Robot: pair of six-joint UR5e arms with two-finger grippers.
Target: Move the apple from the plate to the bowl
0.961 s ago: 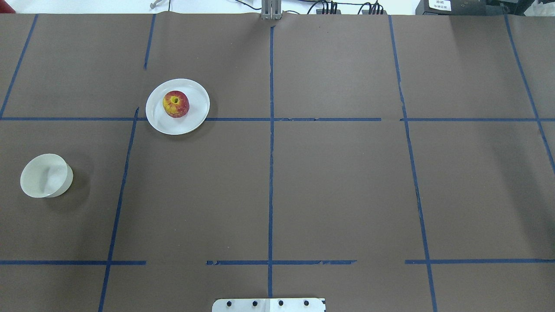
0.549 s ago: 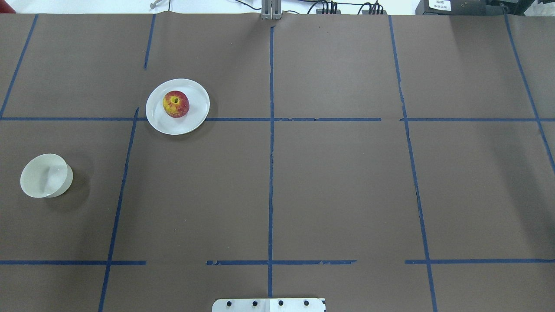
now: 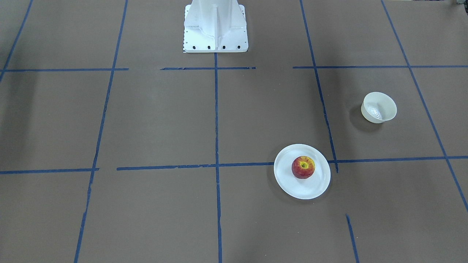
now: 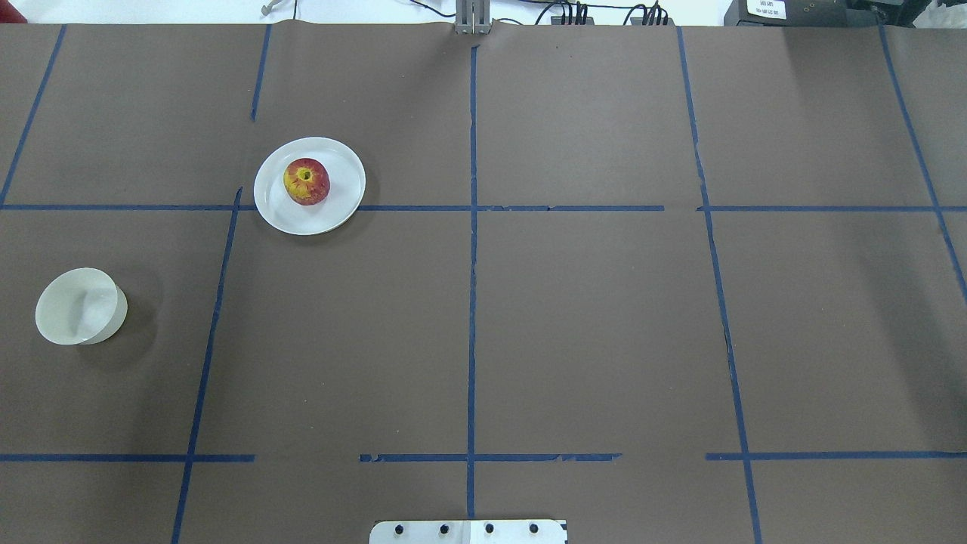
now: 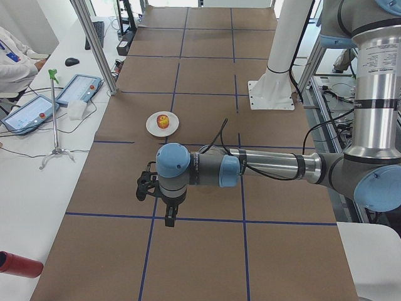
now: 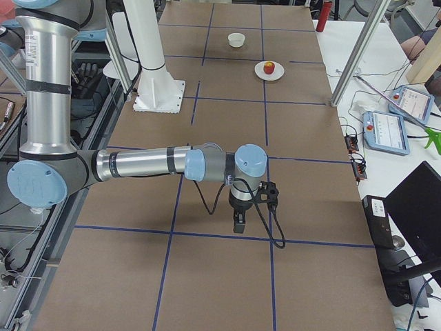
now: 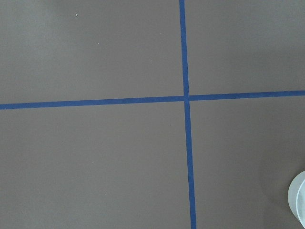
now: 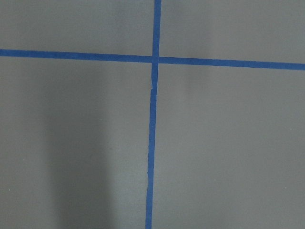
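Note:
The apple (image 4: 306, 181) (image 3: 303, 167), red with a yellow stem patch, sits on the flat white plate (image 4: 336, 208) (image 3: 305, 190) in the far left part of the table. The small cream-white bowl (image 4: 79, 306) (image 3: 379, 107) stands empty, nearer and further left. Neither gripper shows in the overhead or front views. In the exterior left view my left gripper (image 5: 168, 218) hangs over bare table well short of the plate (image 5: 152, 128). In the exterior right view my right gripper (image 6: 238, 225) hangs far from the apple (image 6: 269, 67). I cannot tell whether either is open or shut.
The table is brown paper with blue tape lines. The robot's white base (image 3: 215, 25) (image 4: 468, 531) stands at the middle of the near edge. A side bench with tablets (image 5: 28, 113) and a metal post (image 5: 94, 47) runs along the far edge.

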